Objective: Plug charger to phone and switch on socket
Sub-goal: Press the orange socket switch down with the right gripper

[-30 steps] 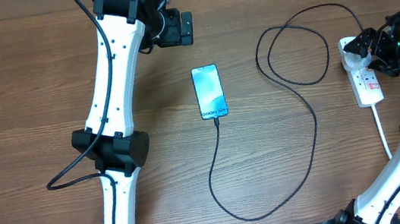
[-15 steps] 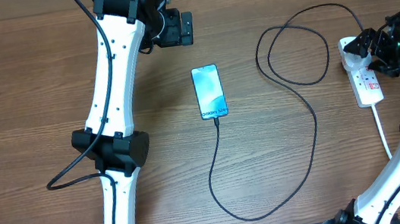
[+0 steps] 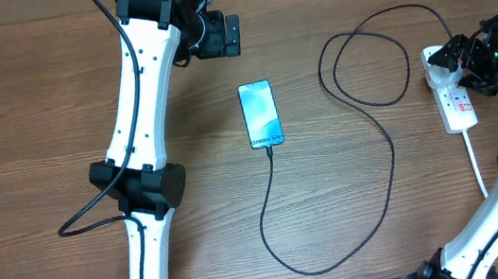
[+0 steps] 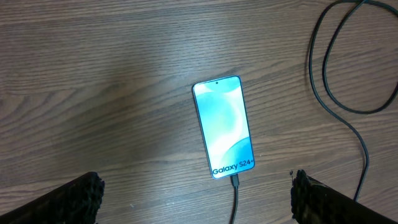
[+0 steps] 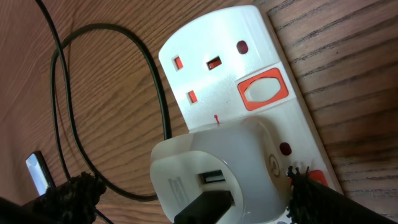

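Above the socket (image 5: 211,56) our right gripper (image 5: 196,196) gapes wide, and our left gripper (image 4: 196,199) too. We should press the plug-side switch (image 5: 318,179) squarely.

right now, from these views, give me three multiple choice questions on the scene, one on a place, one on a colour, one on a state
1. Seen from overhead, the socket lies on which side of the phone?
A) the robot's left
B) the robot's right
C) under it
2. The charger cable is:
A) white
B) red
C) black
3. The charger cable's tip is:
A) in the phone's end
B) lying apart from the phone
C) on the socket
Answers: 1 B, it lies far to the right of the phone. 2 C, it shows thin and black. 3 A, the left wrist view shows it entering the end by the Galaxy text.
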Controlling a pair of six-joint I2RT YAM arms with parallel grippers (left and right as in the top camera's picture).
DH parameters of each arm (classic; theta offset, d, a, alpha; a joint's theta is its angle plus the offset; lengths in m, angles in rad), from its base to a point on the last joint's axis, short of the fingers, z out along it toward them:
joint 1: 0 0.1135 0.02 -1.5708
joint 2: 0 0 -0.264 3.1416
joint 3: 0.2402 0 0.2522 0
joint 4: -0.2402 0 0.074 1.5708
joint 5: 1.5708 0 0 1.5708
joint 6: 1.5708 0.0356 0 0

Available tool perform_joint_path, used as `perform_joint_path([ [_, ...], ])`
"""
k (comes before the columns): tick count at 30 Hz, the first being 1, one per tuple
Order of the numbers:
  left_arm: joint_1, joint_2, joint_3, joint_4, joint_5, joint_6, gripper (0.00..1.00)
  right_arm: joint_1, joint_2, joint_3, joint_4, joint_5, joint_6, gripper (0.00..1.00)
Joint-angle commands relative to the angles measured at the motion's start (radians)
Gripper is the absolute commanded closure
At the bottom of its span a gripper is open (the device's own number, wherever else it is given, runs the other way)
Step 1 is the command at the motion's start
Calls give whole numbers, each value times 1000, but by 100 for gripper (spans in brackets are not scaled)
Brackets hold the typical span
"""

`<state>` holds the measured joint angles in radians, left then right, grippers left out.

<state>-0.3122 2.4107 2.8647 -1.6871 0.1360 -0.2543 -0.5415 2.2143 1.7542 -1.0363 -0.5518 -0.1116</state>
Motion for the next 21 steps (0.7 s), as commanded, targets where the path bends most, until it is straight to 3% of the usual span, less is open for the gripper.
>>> perform_joint_path([
  [1, 5, -4, 17, -2, -14, 15, 0, 19, 12, -21, -5, -19, 11, 0],
  [21, 5, -4, 17, -2, -14, 15, 0, 37, 19, -39, -2, -26, 18, 0],
])
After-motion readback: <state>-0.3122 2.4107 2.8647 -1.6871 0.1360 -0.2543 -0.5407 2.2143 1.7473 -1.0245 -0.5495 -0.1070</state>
